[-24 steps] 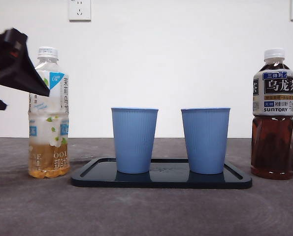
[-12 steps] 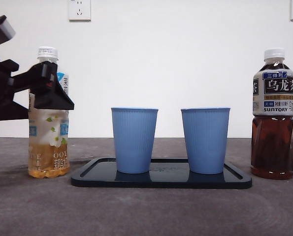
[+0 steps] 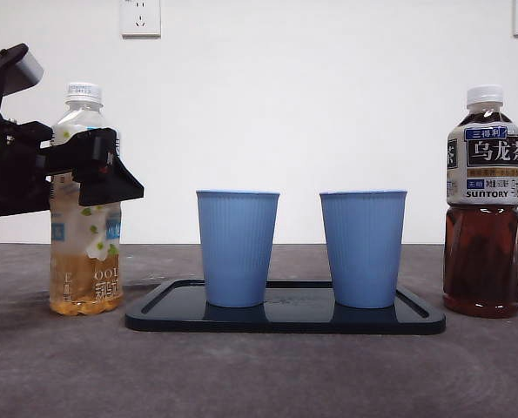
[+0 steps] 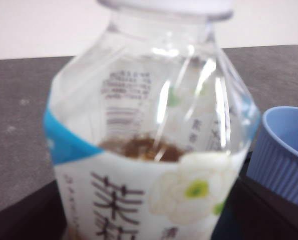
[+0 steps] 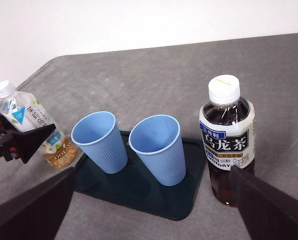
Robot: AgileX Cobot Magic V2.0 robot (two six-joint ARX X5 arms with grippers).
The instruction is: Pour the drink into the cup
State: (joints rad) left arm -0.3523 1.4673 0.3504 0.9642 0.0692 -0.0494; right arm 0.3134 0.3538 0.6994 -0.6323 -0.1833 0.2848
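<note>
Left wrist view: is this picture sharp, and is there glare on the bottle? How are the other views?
Left wrist view: the jasmine tea bottle is blurred, with white glare streaks on its clear plastic. Front view: sharp, evenly lit. Right wrist view: the oolong tea bottle is sharp; the right gripper's jaws are soft dark shapes.

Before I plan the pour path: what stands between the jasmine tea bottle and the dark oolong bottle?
In the front view, two blue cups on a black tray stand between the jasmine tea bottle and the oolong bottle.

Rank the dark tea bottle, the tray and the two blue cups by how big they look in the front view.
1. tray, widest
2. dark tea bottle, tallest
3. two blue cups, looking alike
</note>
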